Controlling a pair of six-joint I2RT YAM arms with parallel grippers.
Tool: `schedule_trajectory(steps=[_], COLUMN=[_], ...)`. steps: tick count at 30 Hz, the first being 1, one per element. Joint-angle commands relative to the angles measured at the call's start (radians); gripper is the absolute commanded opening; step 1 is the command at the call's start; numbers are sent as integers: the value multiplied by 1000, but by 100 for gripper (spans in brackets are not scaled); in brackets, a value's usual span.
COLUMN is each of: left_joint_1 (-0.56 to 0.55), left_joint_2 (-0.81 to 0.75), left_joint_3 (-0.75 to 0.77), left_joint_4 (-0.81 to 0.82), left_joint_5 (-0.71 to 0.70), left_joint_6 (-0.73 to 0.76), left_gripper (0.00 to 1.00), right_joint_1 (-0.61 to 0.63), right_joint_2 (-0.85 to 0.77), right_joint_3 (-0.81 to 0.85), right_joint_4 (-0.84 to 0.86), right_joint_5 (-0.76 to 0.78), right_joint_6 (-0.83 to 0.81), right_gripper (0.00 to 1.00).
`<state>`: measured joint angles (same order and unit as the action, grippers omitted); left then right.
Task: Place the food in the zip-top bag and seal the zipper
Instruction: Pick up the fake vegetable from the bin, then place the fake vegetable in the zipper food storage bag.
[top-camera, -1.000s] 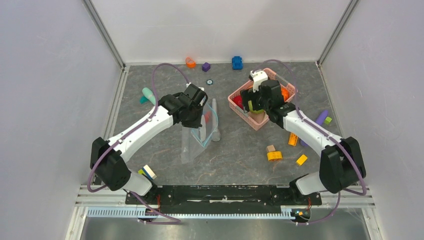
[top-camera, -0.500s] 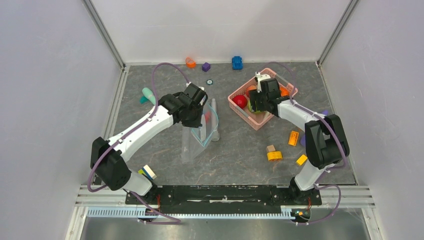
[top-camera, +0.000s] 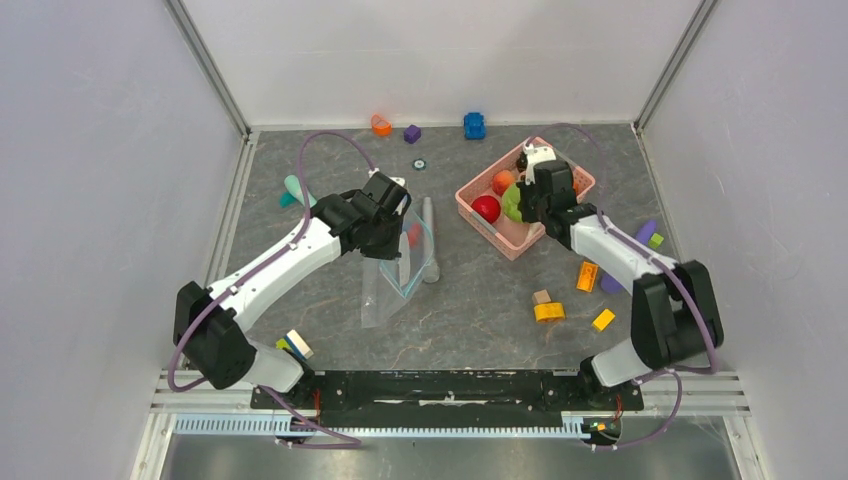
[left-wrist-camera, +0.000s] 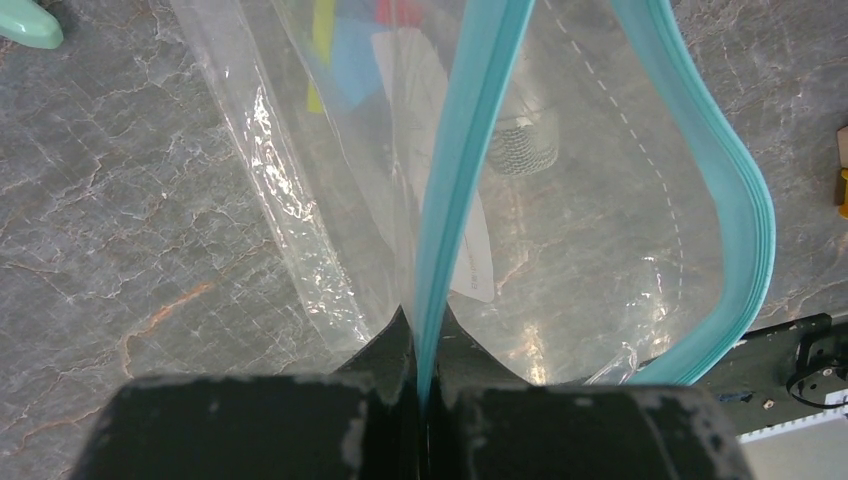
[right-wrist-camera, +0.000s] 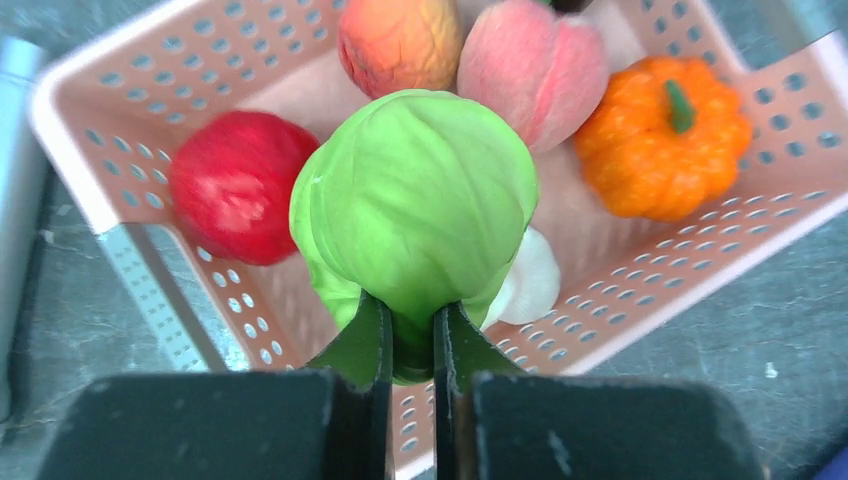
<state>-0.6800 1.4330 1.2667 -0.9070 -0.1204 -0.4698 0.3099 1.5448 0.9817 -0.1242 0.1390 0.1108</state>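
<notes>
The clear zip-top bag (top-camera: 390, 280) hangs with its mouth held up and its lower part on the floor. My left gripper (left-wrist-camera: 425, 350) is shut on one side of the teal zipper (left-wrist-camera: 470, 170); the other side bows out wide (left-wrist-camera: 745, 200). My right gripper (right-wrist-camera: 412, 330) is shut on the green ball (right-wrist-camera: 420, 200), pinching its lower edge over the pink basket (right-wrist-camera: 700, 250). In the basket lie a red piece (right-wrist-camera: 235, 185), an orange-red fruit (right-wrist-camera: 400, 40), a pink peach (right-wrist-camera: 535, 65), an orange pumpkin (right-wrist-camera: 665, 135) and a white piece (right-wrist-camera: 530, 285).
A grey tube (top-camera: 430, 240) lies right beside the bag. A mint-green stick (top-camera: 297, 190) lies to the left. Yellow and orange blocks (top-camera: 548, 311) and a purple piece (top-camera: 645, 233) are scattered at the right. Small blocks (top-camera: 474, 125) sit by the back wall.
My right gripper has closed from wide open onto the green ball and moved down and slightly to the right. The left gripper and bag have barely moved.
</notes>
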Motion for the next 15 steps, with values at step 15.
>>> schedule_trajectory(steps=[15], left_joint_1=[7], left_joint_2=[-46], left_joint_3=[-18], left_joint_4=[33], left_joint_5=[16], left_joint_6=[-15], left_gripper=[2], right_joint_1=[21], right_joint_2=[-574], right_joint_3=[-259], right_joint_4=[379], right_joint_5=[-762], right_joint_6=[-75], right_gripper=[0])
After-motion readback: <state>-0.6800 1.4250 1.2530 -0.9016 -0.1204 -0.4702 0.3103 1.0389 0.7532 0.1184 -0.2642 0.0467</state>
